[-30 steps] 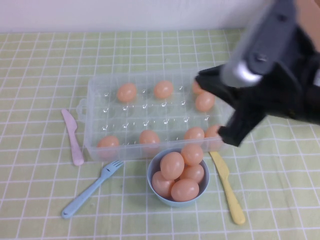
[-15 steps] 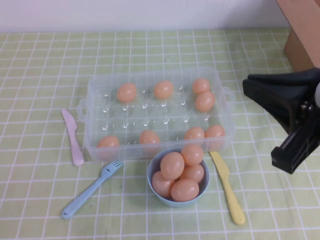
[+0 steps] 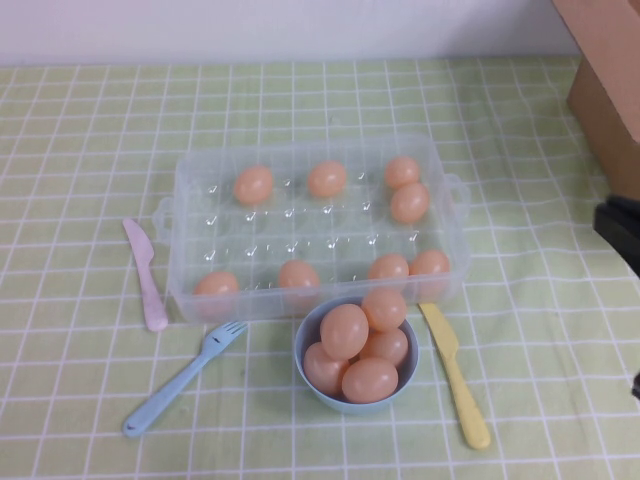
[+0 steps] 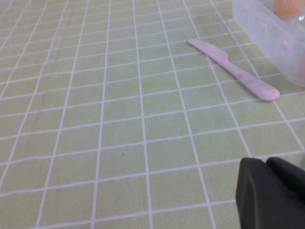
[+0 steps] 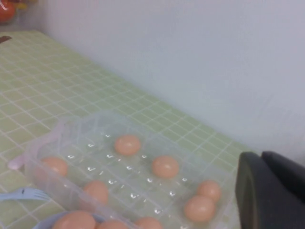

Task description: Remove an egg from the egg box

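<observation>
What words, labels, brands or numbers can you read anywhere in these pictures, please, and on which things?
None: no readable text on the egg box, eggs, blue bowl, pink knife, yellow knife, blue fork or cardboard box.
The right tool at the right edge and the left tool near the pink knife carry no markings.

text: none legible | labels: none | brands: none | numbers: none | egg box (image 3: 200,170): unmarked clear plastic

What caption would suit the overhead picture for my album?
Eight eggs sit in the clear egg box, five more in a blue bowl; the right tool is moving away at the picture's right edge, left tool unseen.
</observation>
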